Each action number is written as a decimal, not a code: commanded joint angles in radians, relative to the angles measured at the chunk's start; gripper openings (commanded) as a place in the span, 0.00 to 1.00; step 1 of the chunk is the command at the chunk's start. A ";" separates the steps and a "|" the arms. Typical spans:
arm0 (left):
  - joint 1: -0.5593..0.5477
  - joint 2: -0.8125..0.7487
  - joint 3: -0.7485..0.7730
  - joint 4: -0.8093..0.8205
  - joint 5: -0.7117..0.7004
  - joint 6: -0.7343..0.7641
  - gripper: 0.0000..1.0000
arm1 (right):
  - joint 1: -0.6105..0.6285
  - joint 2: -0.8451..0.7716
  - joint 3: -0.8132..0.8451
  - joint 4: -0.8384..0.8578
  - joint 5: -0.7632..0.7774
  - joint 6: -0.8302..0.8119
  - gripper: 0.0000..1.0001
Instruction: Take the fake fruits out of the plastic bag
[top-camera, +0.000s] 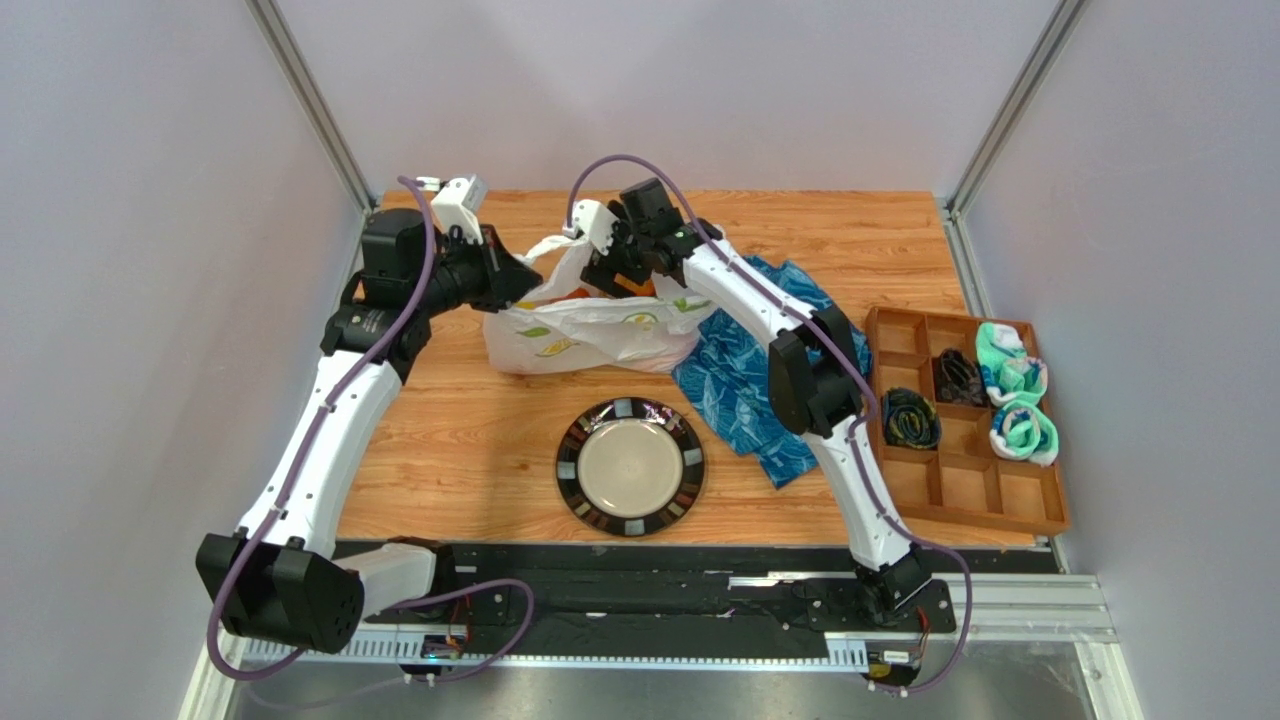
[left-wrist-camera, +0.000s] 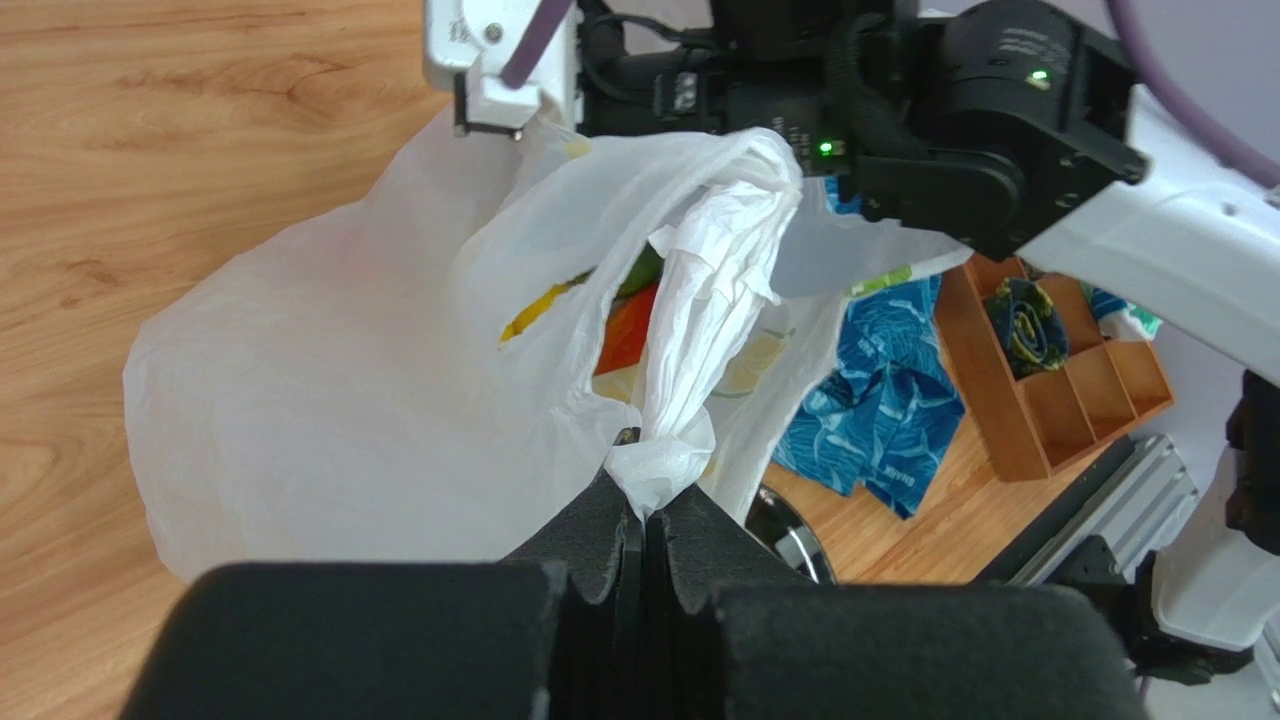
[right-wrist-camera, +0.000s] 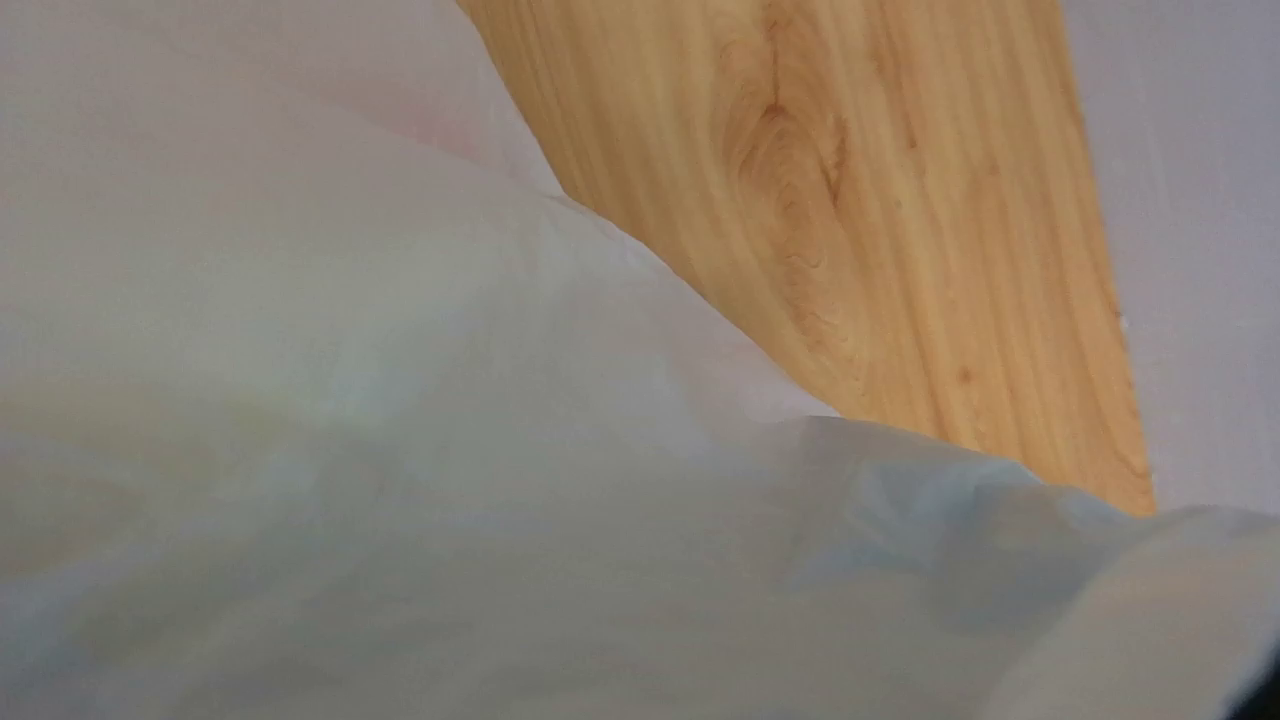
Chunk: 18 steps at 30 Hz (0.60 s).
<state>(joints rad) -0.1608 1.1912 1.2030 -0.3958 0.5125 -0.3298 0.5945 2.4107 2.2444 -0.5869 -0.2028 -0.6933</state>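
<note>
A light wooden table (top-camera: 451, 450) sits inside a booth. Plain grey walls (top-camera: 135, 225) stand on three sides, joined by metal corner posts (top-camera: 310, 98).

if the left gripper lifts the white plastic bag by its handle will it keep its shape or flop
Probably floppy: the plastic bag is thin crinkled film, its handle bunched like a rope in the left gripper. Likely to sag around the fruits inside.
</note>
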 joint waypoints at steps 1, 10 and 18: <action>0.006 -0.025 0.001 0.005 0.012 0.043 0.00 | 0.004 0.036 0.061 -0.005 0.022 -0.024 0.91; 0.006 -0.012 -0.017 0.040 -0.022 0.021 0.00 | 0.004 -0.085 -0.061 -0.008 -0.004 -0.081 0.33; 0.006 -0.059 -0.086 0.043 -0.085 0.017 0.00 | 0.004 -0.448 -0.307 0.065 -0.118 0.052 0.21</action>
<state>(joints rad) -0.1608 1.1881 1.1656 -0.3885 0.4618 -0.3115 0.5945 2.2162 1.9854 -0.6033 -0.2401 -0.7235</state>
